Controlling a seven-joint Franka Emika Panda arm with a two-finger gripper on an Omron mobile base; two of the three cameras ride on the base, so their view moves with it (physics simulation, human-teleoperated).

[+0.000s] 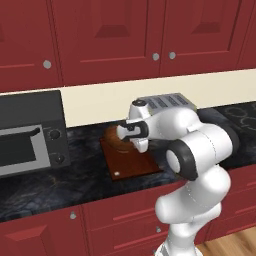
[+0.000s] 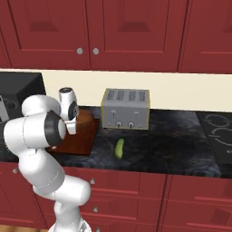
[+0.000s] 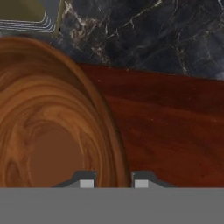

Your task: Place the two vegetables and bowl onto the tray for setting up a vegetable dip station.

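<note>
Item: dark marble bench under red cabinets, cream back wall.
My claw [image 3: 113, 183] is open astride the bowl's [image 3: 48, 131] rim; bowl sits at the tray's [image 3: 175, 127] back end. Cucumber [image 2: 119, 148] lies near the bench's front edge, before the toaster [image 2: 125, 108].

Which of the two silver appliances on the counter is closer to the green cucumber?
The silver four-slot toaster, standing just behind the green cucumber; the black-and-silver toaster oven sits beyond the wooden tray.
</note>
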